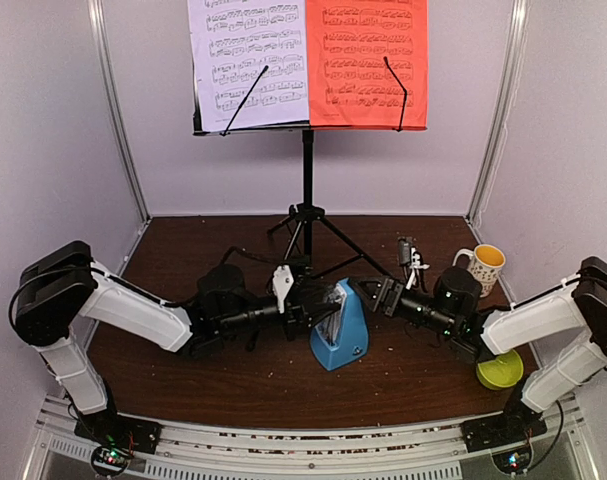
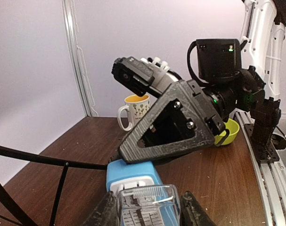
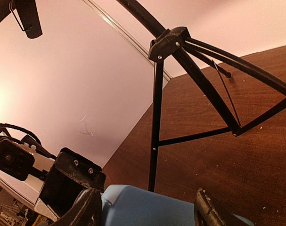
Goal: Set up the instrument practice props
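The blue metronome (image 1: 345, 335) stands upright on the brown desk (image 1: 183, 250), a little right of centre in the overhead view and just in front of the tripod feet of the music stand (image 1: 308, 170). Its clear cover (image 2: 145, 207) sits on the face turned toward the left of the frame.

The left hand (image 1: 316, 311) reaches in from the left at the height of that cover. In its own wrist view, at the bottom edge, the two fingers (image 2: 107, 212) sit tight against either side of the cover, pinching it.

The right hand (image 1: 368, 295) comes in from the right at the metronome's upper part. Its wrist view shows the blue body low in the frame between the two fingers, one on each side. Whether they press on it or stand just off it I cannot tell.

At the top centre of the overhead view, the stand carries the white sheet (image 1: 248, 60) on the left and the red sheet (image 1: 368, 60) on the right, side by side.

A white mug (image 1: 486, 265) stands at the right of the desk, beyond the right arm. A yellow bowl (image 1: 500, 370) lies at the lower right, near that arm's base.
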You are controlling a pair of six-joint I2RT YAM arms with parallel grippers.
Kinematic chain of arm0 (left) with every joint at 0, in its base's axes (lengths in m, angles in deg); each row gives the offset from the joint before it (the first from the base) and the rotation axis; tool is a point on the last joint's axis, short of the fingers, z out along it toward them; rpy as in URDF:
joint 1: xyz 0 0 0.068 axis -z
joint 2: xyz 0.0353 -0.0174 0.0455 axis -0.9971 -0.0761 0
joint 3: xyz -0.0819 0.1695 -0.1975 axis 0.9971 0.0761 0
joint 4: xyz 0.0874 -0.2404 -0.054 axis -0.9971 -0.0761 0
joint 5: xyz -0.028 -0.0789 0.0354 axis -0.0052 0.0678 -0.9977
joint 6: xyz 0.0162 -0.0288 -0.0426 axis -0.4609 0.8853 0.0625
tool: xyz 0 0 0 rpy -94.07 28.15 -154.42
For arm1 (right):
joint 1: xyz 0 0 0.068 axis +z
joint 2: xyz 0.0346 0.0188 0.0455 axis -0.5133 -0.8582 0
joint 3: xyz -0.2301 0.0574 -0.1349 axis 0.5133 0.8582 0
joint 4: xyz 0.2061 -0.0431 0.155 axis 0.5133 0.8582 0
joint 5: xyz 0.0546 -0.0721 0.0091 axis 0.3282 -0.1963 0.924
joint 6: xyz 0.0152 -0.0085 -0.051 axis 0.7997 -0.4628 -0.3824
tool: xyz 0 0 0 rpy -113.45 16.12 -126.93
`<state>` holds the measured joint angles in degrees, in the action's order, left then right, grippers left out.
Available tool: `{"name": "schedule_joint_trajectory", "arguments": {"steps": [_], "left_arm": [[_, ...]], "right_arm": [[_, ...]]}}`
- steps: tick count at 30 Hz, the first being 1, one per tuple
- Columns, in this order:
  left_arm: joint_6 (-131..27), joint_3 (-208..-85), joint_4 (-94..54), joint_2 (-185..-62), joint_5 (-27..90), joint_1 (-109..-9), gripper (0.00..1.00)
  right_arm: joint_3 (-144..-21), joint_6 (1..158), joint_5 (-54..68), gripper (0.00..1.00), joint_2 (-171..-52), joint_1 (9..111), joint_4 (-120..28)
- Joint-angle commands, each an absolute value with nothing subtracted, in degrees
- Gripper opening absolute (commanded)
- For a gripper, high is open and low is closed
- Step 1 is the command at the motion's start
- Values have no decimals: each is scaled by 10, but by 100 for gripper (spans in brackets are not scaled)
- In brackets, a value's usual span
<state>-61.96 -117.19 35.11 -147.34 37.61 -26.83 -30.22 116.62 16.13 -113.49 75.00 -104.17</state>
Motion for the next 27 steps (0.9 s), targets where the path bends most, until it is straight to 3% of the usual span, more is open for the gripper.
{"name": "schedule_joint_trajectory", "arguments": {"steps": [1, 8, 14, 21, 27], "left_arm": [[-685, -1182, 390, -1483, 388, -273, 4], [-682, -1164, 360, -1430, 364, -274, 4], [-604, -1139, 259, -1336, 329, -277, 4], [-487, -1157, 15, -1214, 281, -344, 8], [-462, -1228, -233, -1198, 248, -456, 8]], "right_arm": [[-278, 1133, 148, 66, -1185, 725, -897], [-289, 1119, 154, 66, -1157, 725, -869], [-309, 1099, 196, 73, -1135, 726, -859], [-328, 1087, 218, 82, -1102, 727, -842], [-350, 1076, 216, 86, -1060, 727, -803]]}}
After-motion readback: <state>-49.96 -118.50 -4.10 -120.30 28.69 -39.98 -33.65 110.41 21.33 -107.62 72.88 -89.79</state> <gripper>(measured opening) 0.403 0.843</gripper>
